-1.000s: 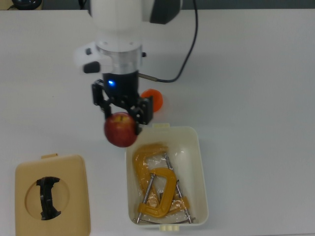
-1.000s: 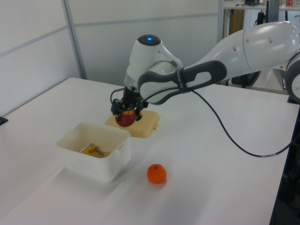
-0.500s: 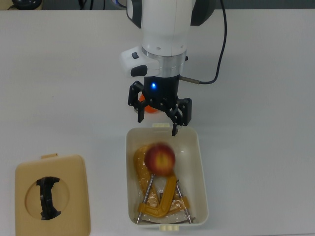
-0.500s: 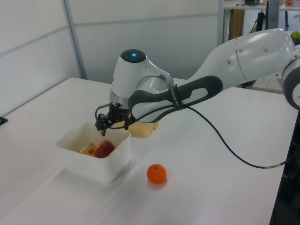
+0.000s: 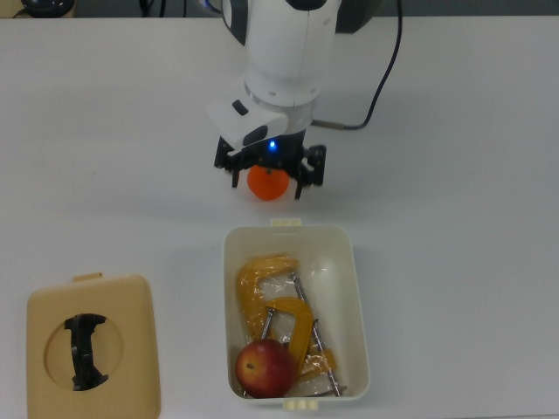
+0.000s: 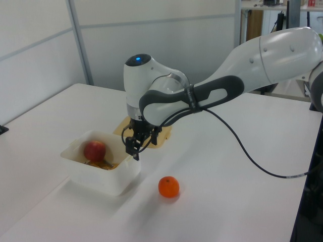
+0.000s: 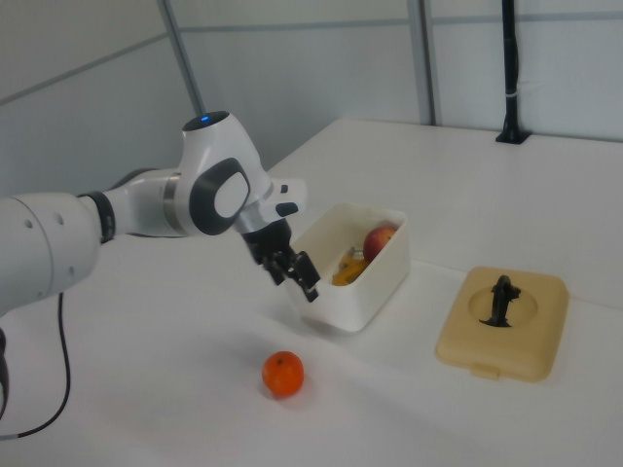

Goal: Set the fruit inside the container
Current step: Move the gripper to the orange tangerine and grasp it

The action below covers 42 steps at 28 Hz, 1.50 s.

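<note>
Orange point(image 5: 268, 183) below the open pincer point(image 5: 270, 175), not gripped.

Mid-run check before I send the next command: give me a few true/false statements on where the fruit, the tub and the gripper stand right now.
1. The apple lies inside the container. True.
2. The orange is in the container too. False: it sits on the table outside it.
3. The gripper is shut on the orange. False: it is open, empty, above the orange.
4. Yellow-orange clamps share the container with the apple. True.
5. The tan lid covers the container. False: it lies on the table apart from it.
</note>
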Each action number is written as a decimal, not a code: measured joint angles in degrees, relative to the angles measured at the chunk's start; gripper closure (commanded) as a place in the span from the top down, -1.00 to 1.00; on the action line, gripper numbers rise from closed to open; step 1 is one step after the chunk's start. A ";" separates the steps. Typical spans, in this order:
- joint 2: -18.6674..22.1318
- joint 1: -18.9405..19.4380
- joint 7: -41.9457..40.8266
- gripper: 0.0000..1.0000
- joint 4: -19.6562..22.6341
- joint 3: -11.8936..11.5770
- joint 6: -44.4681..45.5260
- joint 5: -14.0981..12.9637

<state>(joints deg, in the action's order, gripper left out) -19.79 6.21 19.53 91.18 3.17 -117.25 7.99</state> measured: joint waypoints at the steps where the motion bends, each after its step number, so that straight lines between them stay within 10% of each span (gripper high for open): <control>1: 0.78 0.10 -1.98 1.00 0.63 0.06 1.60 -0.91; 30: 1.93 2.34 -3.19 1.00 19.45 0.12 -7.37 7.25; 33: 0.71 2.30 -2.23 0.43 19.47 -0.11 -8.55 8.24; 36: 0.23 2.29 -1.04 -0.86 19.40 -0.16 -9.37 8.65; 42: 1.94 2.30 0.13 -1.00 17.76 -0.15 -9.75 8.65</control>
<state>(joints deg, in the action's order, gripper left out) -17.85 8.51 19.66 108.94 3.02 -127.00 16.63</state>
